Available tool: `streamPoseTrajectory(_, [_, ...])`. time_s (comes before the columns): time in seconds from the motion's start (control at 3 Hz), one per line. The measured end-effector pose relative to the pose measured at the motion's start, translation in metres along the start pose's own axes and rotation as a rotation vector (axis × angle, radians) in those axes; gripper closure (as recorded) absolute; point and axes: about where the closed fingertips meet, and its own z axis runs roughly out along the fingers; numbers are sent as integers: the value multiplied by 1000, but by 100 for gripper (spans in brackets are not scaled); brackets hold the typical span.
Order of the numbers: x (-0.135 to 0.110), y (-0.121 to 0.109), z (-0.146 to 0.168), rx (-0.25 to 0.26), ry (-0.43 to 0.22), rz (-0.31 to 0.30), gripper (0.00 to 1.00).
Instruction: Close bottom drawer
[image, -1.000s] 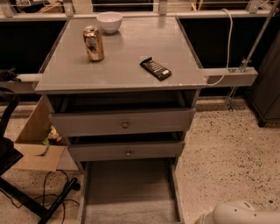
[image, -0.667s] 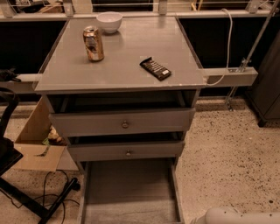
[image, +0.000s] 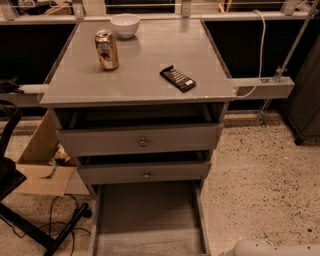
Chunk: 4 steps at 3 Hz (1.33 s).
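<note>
The bottom drawer (image: 150, 220) is shown pulled out at 6 o'clock. A can (image: 107, 49) (label unreadable), bowl (image: 125, 24) and bar (image: 177, 78) are set on the desk (image: 150, 55). The arm (image: 270, 247) is seen at 5 o'clock, with the gripper out of view.

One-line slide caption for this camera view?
Bottom drawer pulled out; can, bowl and dark bar on the cabinet top; gripper out of view, arm at lower right.

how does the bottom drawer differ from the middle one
The bottom drawer is pulled far out, tray showing; the middle drawer sits nearly in. The middle drawer's front and knob show; the bottom drawer's front is cut off below. Both are grey. The gripper is out of view; only a white arm part shows lower right.
</note>
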Motion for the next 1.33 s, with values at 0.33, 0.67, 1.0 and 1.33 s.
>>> streamPoseTrajectory(0.33, [13,-5,34,-21,20,5,100])
streamPoseTrajectory(0.67, [41,-7,88,-22,51,-24,100])
streamPoseTrajectory(1.0, [52,-19,130,4,15,-53,100])
streamPoseTrajectory(1.33, [49,-41,145,52,-31,-92,100])
